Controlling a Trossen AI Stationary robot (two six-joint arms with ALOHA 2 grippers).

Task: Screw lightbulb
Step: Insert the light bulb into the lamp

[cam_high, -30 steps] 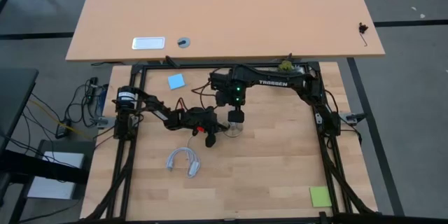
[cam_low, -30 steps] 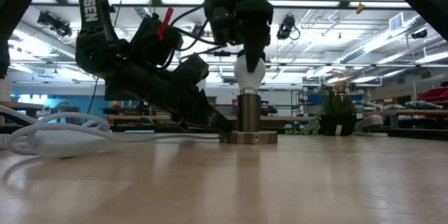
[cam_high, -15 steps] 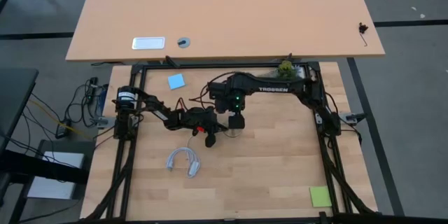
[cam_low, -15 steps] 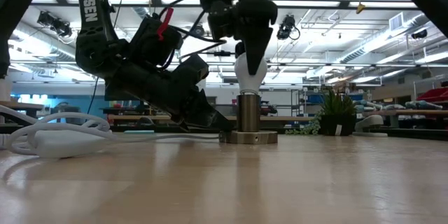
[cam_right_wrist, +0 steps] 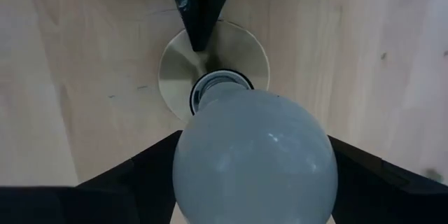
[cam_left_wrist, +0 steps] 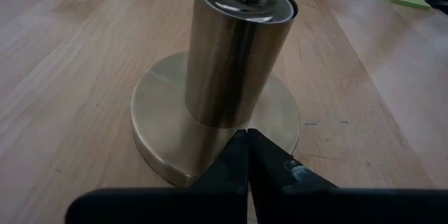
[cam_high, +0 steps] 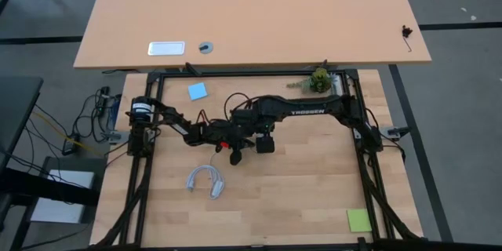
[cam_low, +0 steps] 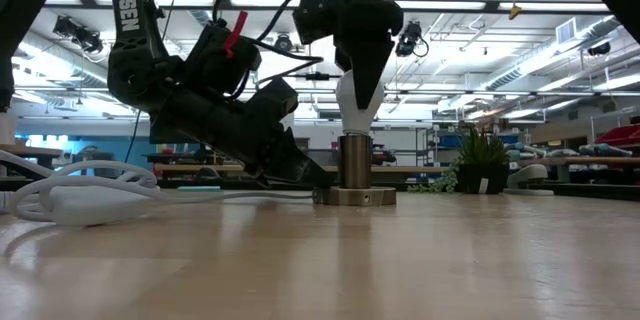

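Two dark arms meet mid-table in the high view, over pale wood planks, with a coiled white cord (cam_high: 205, 180) lying nearby. Low view: the frosted, pear-shaped lightbulb (cam_low: 357, 110) stands upright in a brushed-metal cylindrical socket (cam_low: 355, 163) on a round flat base, the right gripper (cam_low: 360, 60) reaching down over it from above. Left wrist view: the left gripper (cam_left_wrist: 248, 155), fingers pressed together, rests its tips on the base disc against the cylinder; right wrist view: the right gripper's (cam_right_wrist: 255, 164) fingers flank the smooth matt bulb on both sides, though contact cannot be told.
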